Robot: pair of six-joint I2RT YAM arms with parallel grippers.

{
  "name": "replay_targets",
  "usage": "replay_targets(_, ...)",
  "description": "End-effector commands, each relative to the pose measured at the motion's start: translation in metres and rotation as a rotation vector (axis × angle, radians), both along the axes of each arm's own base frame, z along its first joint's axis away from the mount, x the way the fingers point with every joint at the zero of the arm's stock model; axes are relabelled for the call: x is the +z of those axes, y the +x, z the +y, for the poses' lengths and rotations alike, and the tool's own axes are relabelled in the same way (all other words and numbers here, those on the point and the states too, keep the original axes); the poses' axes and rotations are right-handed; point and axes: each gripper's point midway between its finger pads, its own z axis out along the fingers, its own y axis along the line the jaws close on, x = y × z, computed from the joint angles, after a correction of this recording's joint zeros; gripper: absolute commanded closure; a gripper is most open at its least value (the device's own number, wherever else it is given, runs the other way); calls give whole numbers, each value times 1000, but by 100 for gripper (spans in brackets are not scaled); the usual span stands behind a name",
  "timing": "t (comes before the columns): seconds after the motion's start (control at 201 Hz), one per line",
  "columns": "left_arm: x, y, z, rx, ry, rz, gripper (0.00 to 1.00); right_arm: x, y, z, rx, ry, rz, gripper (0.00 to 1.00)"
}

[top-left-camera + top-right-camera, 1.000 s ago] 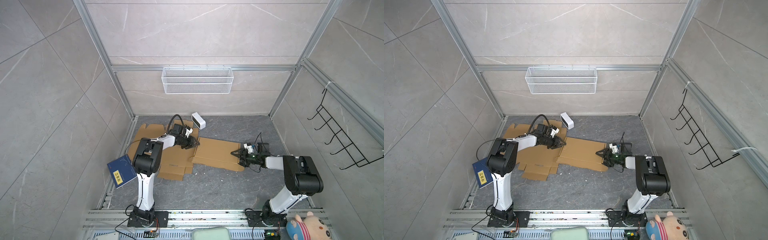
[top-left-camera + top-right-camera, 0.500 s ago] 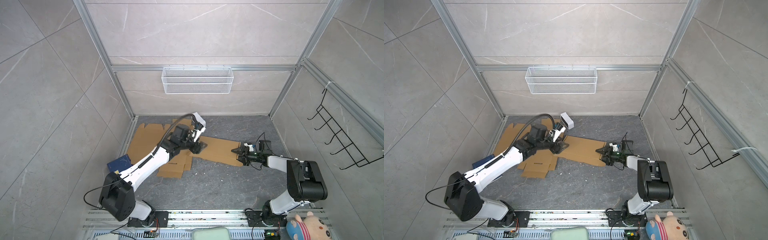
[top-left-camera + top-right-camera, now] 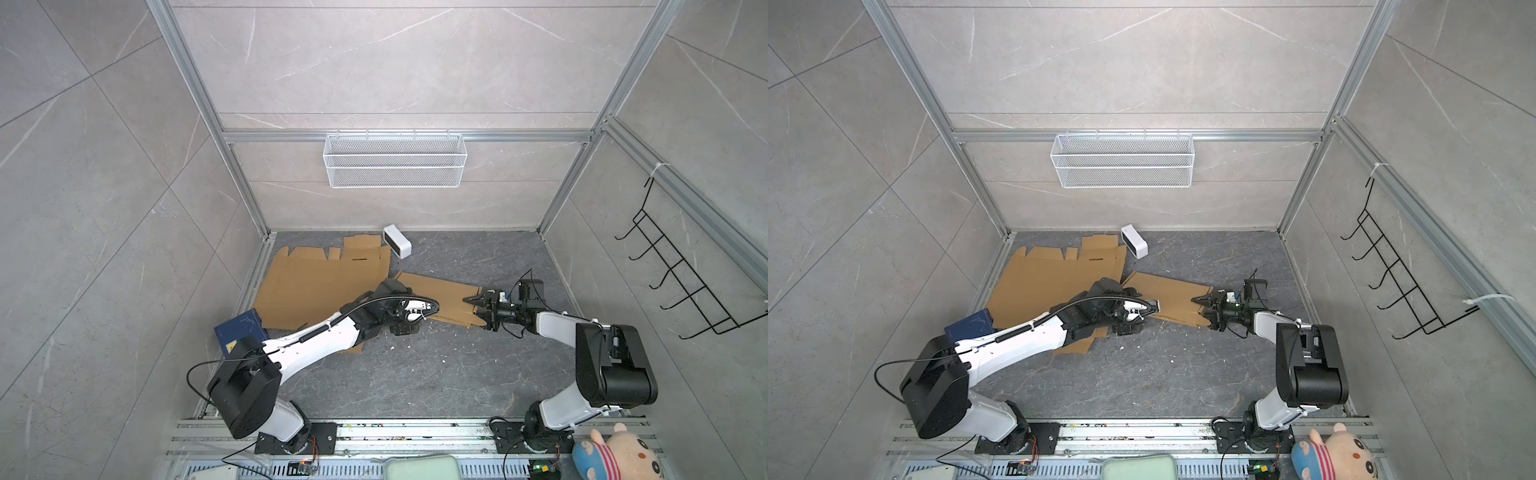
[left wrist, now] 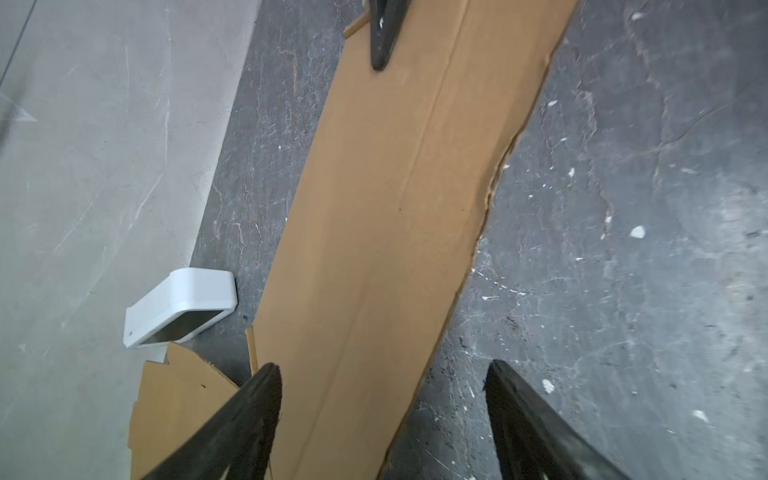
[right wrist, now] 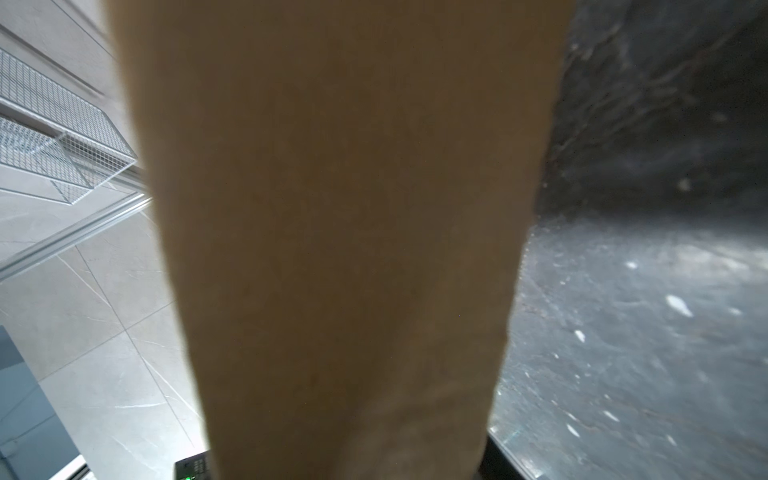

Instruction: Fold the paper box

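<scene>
Left fingers [image 4: 245,419] were wide over the flattened cardboard box [image 4: 386,216]; right fingers [image 4: 383,37] straddled its far end, clamp unclear. Should confirm that grip before folding

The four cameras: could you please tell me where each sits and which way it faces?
Top views: above the arm bases, looking down; left arm and right arm show.
Left wrist: on the left arm, past the open left gripper, along the cardboard box.
Right wrist: on the right arm, against the blurred box.
Shared: the white device, in both top views and left wrist.
</scene>
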Motion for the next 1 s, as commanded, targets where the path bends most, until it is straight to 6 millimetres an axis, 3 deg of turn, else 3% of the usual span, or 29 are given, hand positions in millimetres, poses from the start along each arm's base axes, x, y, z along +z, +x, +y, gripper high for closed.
replay_targets(0.0,2,19,-12,-42,26,-150,21,8,2,4,9,54,32,50)
replay_targets(0.438,-20,52,-22,-54,66,-405,25,11,2,6,16,82,57,50)
replay_targets(0.781,-11,65,-21,-48,80,-535,41,11,0,7,21,88,61,50)
replay_targets(0.99,-6,66,-19,-53,100,-528,47,17,1,7,24,87,46,40)
